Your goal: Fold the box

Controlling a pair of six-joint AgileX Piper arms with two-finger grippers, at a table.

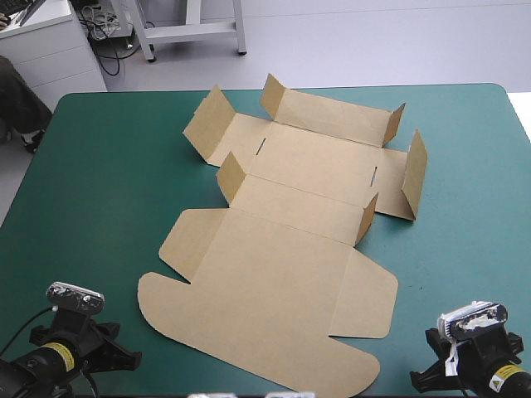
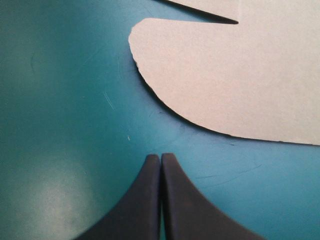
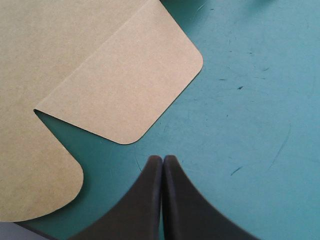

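Jaws of my left gripper (image 2: 161,156) and right gripper (image 3: 163,157) sit pressed together on nothing at the near corners of the table (image 1: 108,207), arms cut off in the high view, and beyond them the brown box (image 1: 282,265) lies flat mid-table, long axis running near-left to far-right, far flaps raised.

Brown box (image 1: 282,274), cut board mostly flat mid-table, small far flaps raised upright
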